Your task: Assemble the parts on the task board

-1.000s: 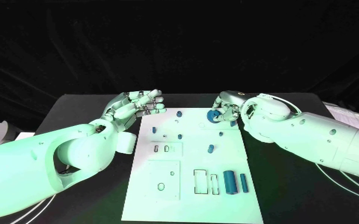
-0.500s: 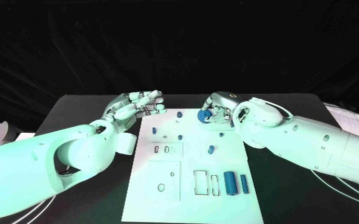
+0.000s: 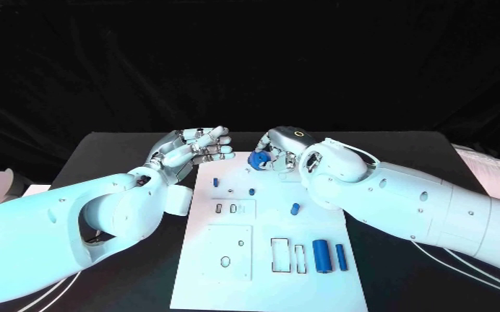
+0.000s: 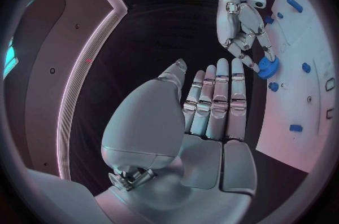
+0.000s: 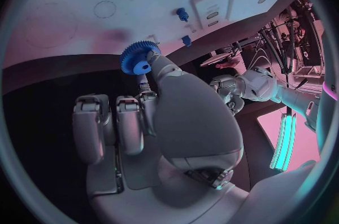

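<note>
One blue gear (image 3: 261,159) sits pinched in my right hand (image 3: 281,150), at its fingertips, just above the far edge of the task board (image 3: 313,269). I judge it should stay level and come down squarely onto its peg. My left hand (image 3: 193,147) hovers beside the board, fingers straight, holding nothing.

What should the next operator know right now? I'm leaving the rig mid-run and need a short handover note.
Right hand: holds a blue gear over the far end of the white board.
Left hand: empty, fingers apart, raised beside the board's far left corner.
On the board: two blue cylinders lie near the front right; small blue pegs sit mid-board.
Done: gear picked up.
Left: seat the gear, then the cylinders.
</note>
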